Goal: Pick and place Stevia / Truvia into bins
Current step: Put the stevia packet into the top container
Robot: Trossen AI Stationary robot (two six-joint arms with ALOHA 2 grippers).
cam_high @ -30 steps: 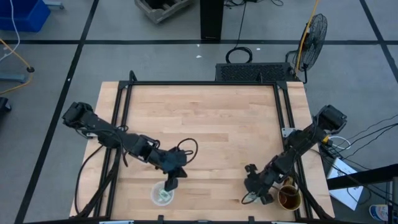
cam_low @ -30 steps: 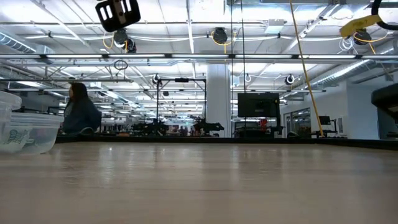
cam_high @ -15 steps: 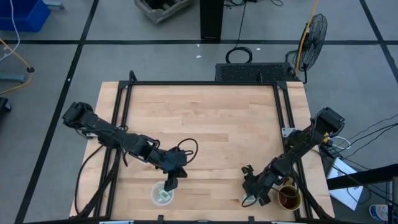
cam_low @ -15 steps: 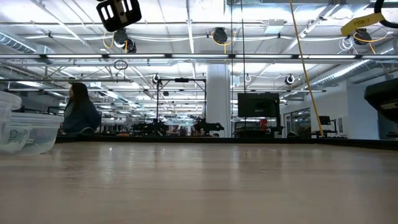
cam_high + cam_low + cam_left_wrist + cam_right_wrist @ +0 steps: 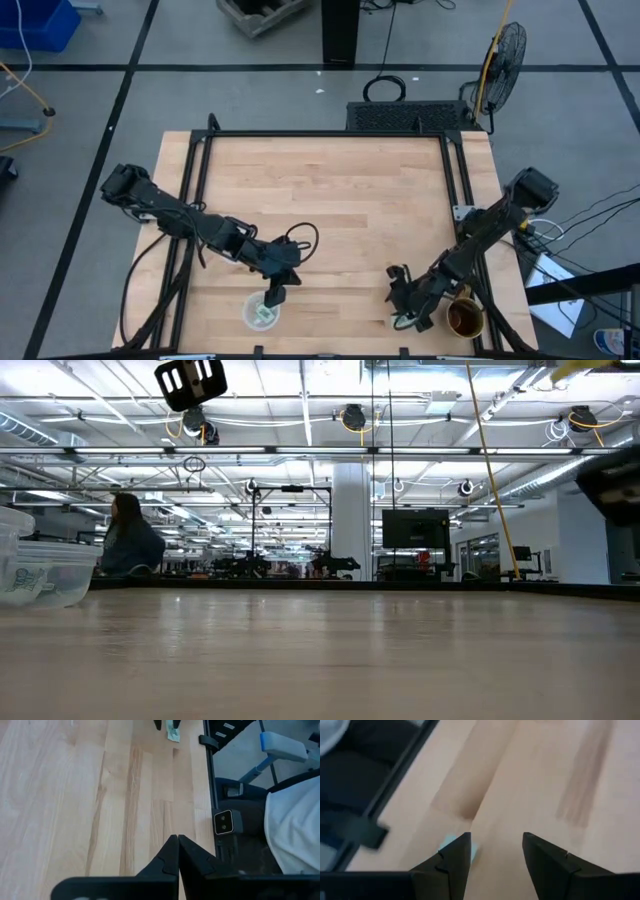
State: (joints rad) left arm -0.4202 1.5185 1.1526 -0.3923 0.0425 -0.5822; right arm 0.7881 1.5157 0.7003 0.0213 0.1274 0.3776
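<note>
A clear cup (image 5: 261, 313) stands near the table's near edge with pale green sachets inside; the low view shows it at the left (image 5: 40, 570). My left gripper (image 5: 273, 296) hovers just beside its rim, shut and empty (image 5: 177, 840). My right gripper (image 5: 404, 305) is open, low over the near right part of the table. One pale green sachet (image 5: 454, 843) lies on the wood beside one of its fingers; it also shows far off in the left wrist view (image 5: 173, 733). Whether that finger touches it, I cannot tell.
A brown-gold mug (image 5: 465, 318) stands at the near right corner, close to my right arm. A black frame (image 5: 330, 134) runs around the table's edges. A loose black cable (image 5: 303, 238) loops beside my left arm. Bare wood (image 5: 330, 190) fills the middle and far part.
My right gripper has crept a little toward the table's left edge, staying open. My left arm has kept still over the cup.
</note>
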